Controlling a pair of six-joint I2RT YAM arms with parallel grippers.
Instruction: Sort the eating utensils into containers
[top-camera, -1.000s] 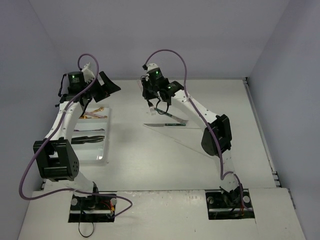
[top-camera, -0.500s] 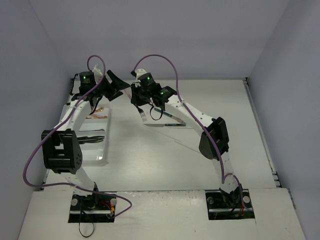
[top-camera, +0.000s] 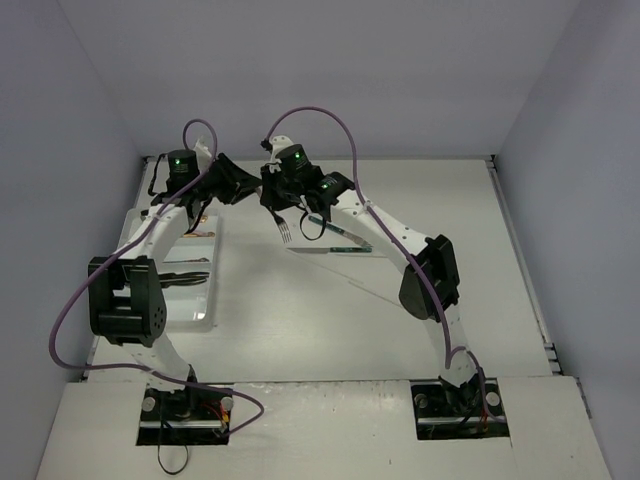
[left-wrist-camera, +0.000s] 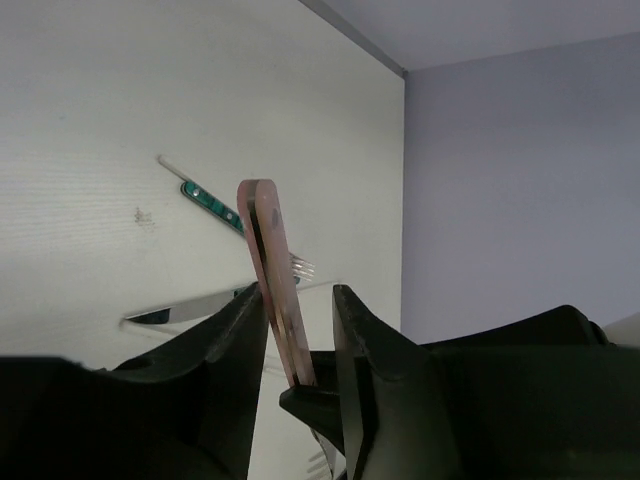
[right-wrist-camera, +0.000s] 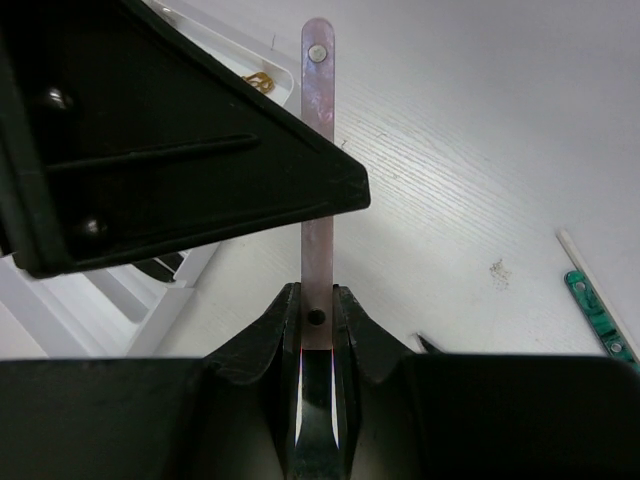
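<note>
Holding the pink-handled fork (right-wrist-camera: 318, 75) above the table (top-camera: 485, 230) at about 11 o'clock, your right hand (right-wrist-camera: 317, 297) is clenched on it, tines hanging down. Your left hand (left-wrist-camera: 298, 300) straddles the pink handle, not yet clamped: a gap shows on one side. The white tray (top-camera: 211, 300) sits at 9 o'clock, and green-handled cutlery (top-camera: 345, 238) lies at the fork's 3 o'clock.

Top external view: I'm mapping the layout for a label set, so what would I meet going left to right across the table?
White divided plastic tray → left pincer → pink-handled silver fork → green-handled utensil.
</note>
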